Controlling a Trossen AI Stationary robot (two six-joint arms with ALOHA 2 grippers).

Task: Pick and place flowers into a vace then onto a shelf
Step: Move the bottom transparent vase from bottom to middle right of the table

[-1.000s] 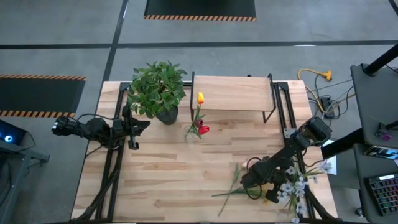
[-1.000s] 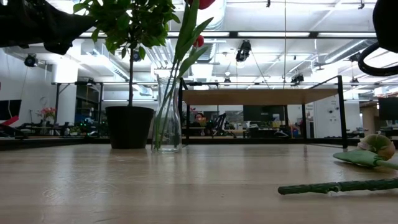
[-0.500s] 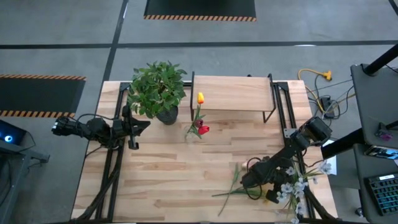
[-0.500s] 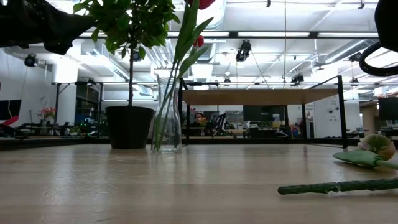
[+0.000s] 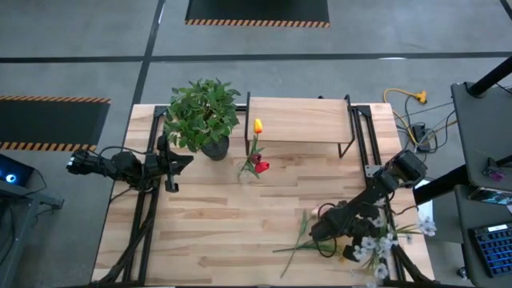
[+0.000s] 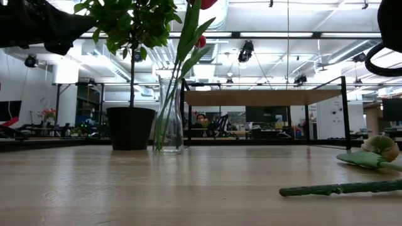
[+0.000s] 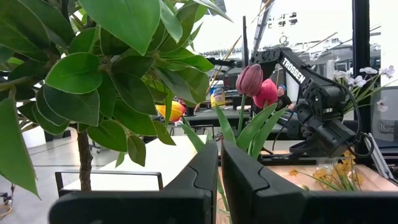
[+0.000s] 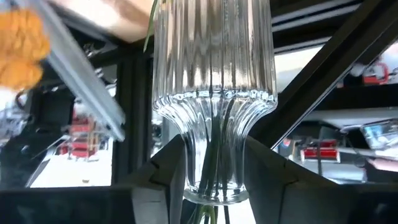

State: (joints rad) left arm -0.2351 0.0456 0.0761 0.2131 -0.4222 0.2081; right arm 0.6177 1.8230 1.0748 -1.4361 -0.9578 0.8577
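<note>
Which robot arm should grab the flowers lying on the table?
Probably the right one. The right gripper holds a glass vase of flowers above the table, near the loose flowers at the table's near right corner. The left gripper waits shut far off, beside the potted plant.

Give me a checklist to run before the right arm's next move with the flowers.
1. Glass vase upright on the table beside the potted plant: ok.
2. Tulips already standing in the vase: ok.
3. Right gripper raised near the table's right edge, holding another glass vase with flowers: ok.
4. That vase securely gripped: cannot tell.
5. Left gripper shut, waiting by the plant, apart from the vase: ok.
6. Shelf top free for the vase: ok.
</note>
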